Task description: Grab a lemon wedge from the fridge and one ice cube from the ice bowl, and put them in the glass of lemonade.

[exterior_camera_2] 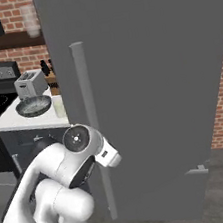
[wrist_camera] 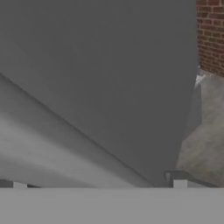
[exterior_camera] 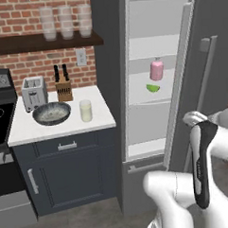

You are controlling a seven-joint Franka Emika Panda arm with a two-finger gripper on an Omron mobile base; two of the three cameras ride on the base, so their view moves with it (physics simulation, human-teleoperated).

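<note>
The fridge [exterior_camera: 145, 48] stands open, its dark grey door [exterior_camera_2: 154, 77] swung out toward me. On a white shelf inside lies the green lemon wedge [exterior_camera: 153, 88]. The ice bowl [exterior_camera: 51, 113] and the glass of lemonade [exterior_camera: 86, 110] sit side by side on the white counter [exterior_camera: 99, 117] to the left. My gripper [wrist_camera: 99, 185] is open at the door's outer face, its fingertips [wrist_camera: 179, 183] spread wide on either side of the long bar handle [exterior_camera_2: 83, 87]. Nothing is held.
A pink bottle [exterior_camera: 156, 69] stands just above the wedge. A toaster [exterior_camera: 34, 91] and a knife block [exterior_camera: 63, 87] line the brick wall behind the bowl. Three tall glasses [exterior_camera: 66, 21] sit on a dark shelf. A stove [exterior_camera: 0, 112] adjoins the counter's left.
</note>
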